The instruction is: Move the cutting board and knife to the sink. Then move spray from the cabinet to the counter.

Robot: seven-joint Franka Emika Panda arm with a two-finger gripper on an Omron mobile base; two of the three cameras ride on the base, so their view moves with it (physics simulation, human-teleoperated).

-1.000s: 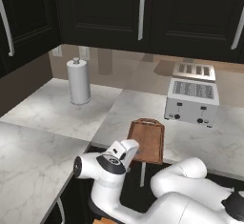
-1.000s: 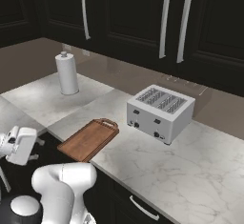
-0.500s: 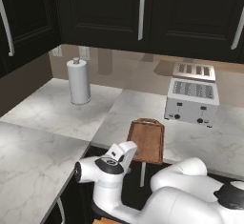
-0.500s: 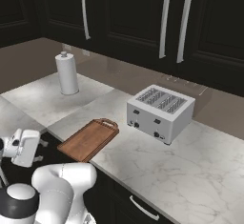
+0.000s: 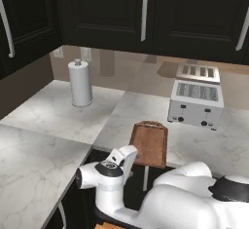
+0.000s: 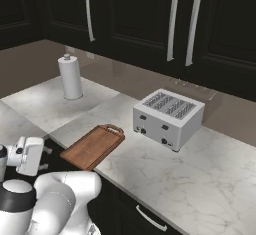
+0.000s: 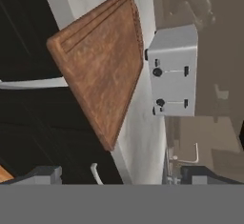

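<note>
Jaws wide apart and empty, the gripper [image 7: 114, 175] hangs off the bench [image 6: 200, 179] edge, facing the cutting board [image 7: 97, 70] overhanging it. The hand view reveals the toaster [image 7: 174, 70] front dials; base views add the paper-towel roll [image 5: 80, 83].

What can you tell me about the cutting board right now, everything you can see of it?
The cutting board is a flat reddish-brown wooden rectangle with rounded corners, a groove along its border and a small loop handle at the short end facing the wall. It lies flat on the marble counter, its near end overhanging the counter's front edge, in front and to the left of the toaster and apart from it. Nothing lies on it. The gripper is open, short of it, not touching.
</note>
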